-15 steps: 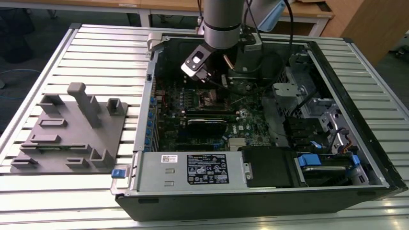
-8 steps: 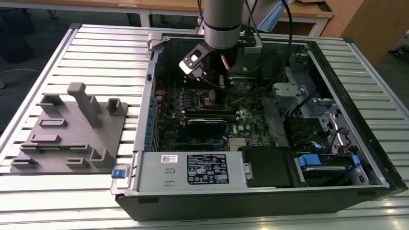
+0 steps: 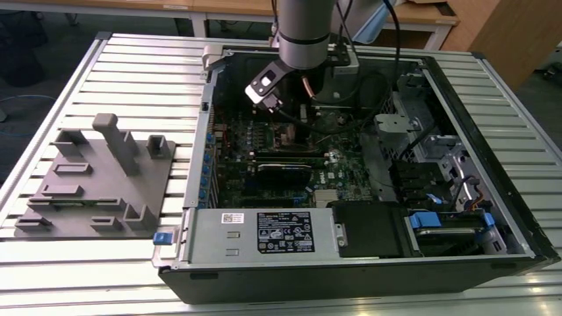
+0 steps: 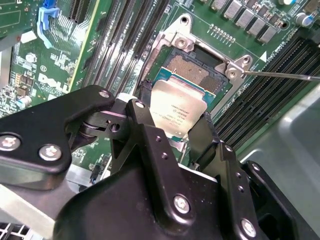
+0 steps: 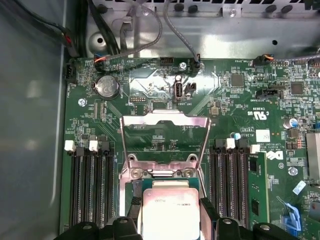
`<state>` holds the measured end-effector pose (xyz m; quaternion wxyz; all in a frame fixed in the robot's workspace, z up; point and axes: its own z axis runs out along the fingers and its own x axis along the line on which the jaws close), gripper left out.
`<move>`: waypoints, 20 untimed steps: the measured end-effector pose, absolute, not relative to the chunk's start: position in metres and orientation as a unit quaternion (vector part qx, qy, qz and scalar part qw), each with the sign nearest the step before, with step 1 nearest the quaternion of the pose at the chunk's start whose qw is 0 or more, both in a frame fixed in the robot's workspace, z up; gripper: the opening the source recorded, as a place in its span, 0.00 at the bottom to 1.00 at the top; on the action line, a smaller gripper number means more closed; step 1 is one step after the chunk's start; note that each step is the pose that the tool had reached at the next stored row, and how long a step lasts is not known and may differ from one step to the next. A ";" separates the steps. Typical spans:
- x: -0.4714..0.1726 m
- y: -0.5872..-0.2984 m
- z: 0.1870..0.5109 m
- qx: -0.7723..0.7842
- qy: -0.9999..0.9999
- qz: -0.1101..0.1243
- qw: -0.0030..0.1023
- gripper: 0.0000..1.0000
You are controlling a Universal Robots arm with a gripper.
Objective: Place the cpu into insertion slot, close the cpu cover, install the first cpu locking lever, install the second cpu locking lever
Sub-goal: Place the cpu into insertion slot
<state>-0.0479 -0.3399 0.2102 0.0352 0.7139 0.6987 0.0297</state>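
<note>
Grips the cpu [image 4: 172, 106], tilted, clamped tight in the claw [image 4: 175, 121]. Hangs it over the near edge of the slot [image 4: 197, 70], with bare contacts just ahead of the fingertips. Faces the cover [image 5: 165, 118], raised beyond the slot.

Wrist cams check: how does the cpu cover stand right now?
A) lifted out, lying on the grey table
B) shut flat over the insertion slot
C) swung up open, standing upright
C: in the first wrist view the cpu cover stands raised, with green board showing through its window, while the claw grips the cpu in front of it.
</note>
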 end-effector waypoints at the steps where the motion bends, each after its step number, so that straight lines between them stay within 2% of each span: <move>1: -0.048 -0.340 0.210 0.714 0.699 0.030 0.035 0.54; 20: -0.053 -0.337 0.209 0.714 0.699 0.034 0.036 0.54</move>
